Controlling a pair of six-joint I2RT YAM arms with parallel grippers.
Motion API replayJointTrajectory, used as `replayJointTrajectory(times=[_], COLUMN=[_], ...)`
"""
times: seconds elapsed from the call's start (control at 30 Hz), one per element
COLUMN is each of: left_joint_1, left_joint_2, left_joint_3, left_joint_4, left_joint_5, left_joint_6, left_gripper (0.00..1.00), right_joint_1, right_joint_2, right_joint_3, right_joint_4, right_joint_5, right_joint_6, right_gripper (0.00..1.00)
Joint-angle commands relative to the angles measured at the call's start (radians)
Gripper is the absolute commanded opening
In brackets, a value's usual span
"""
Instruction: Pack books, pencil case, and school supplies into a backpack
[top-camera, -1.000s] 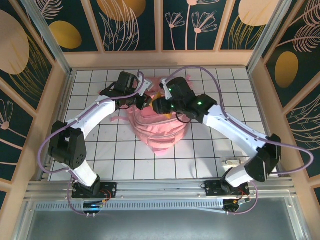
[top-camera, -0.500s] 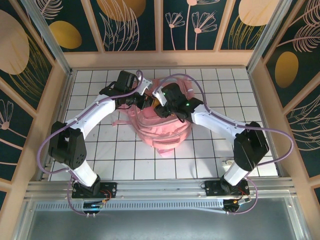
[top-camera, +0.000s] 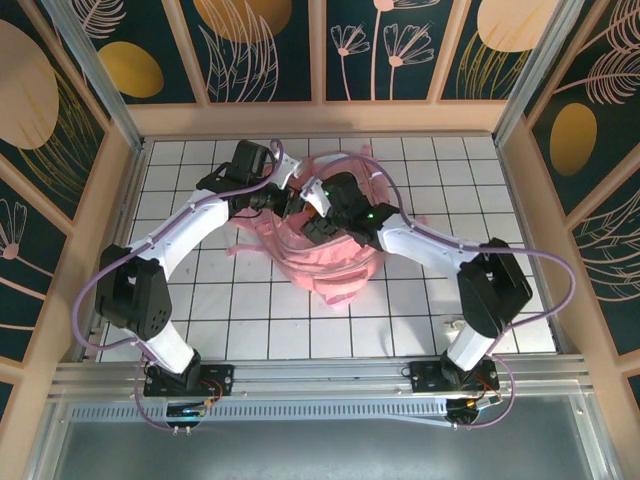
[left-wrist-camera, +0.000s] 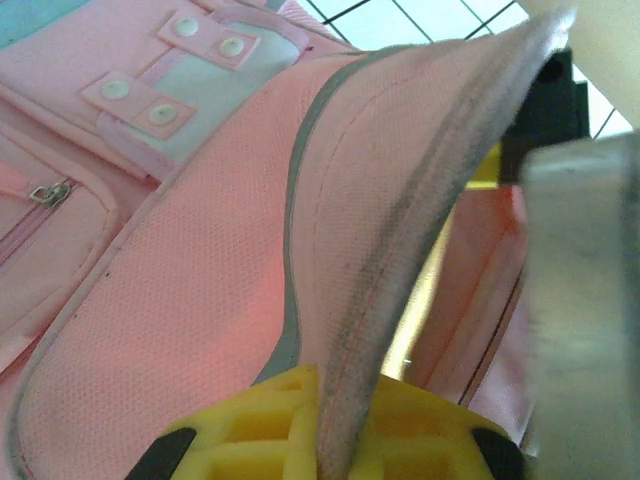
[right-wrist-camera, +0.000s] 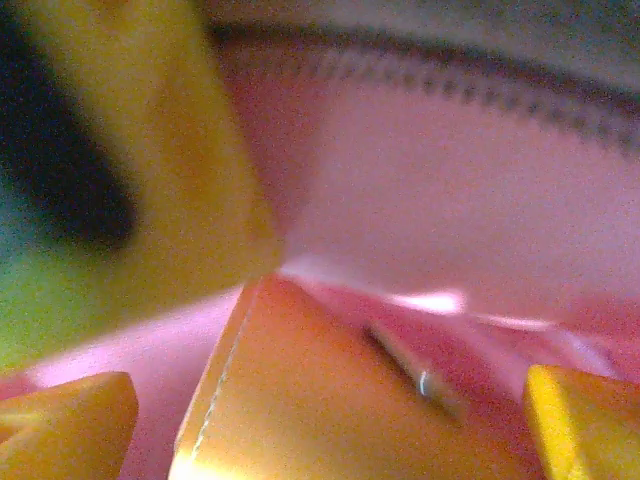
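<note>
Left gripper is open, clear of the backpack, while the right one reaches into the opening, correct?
No: the left gripper is shut on the backpack flap's edge, per the left wrist view. The right gripper does reach into the opening.

Setting: enclosed robot test cell, lab-type rig. White gridded table (top-camera: 250, 310) is boxed in by a light wooden frame (top-camera: 320, 118) and dark teal panels (top-camera: 270, 50) printed with gold plant motifs. Left arm (top-camera: 190, 235) and right arm (top-camera: 440, 250) are bolted to an aluminium rail (top-camera: 320, 372). Purple cables (top-camera: 90, 290) hang loose.
</note>
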Motion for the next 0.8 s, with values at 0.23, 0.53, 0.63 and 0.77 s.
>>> replayJointTrajectory(times=[0.23,0.53,0.63,0.77], left_joint_1=[-0.006,-0.006,-0.005,-0.006], left_joint_2=[-0.065,-0.072,-0.08,-0.096], left_joint_3=[-0.014,-0.012,-0.024,-0.045], left_joint_4=[0.127,0.17,0.183,0.19], left_joint_5=[0.119,0.121,0.122,0.112], left_joint_6=[-0.042,-0.071,-0.083,-0.074], left_gripper=[0.0,0.0,0.0,0.0], right_joint_1=[-0.044,-0.017,-0.021,-0.016], right_joint_2=[-0.261,-0.255,-0.188,-0.082], right_joint_3=[-0.095,-0.192,-0.168,-0.137], right_joint_4=[-0.099,0.12,0.149,0.232], right_joint_5=[-0.08,-0.006,0.035,-0.001], right_joint_6=[0.386,0.887,0.866,0.826], right_gripper=[0.89,0.13,0.08,0.1])
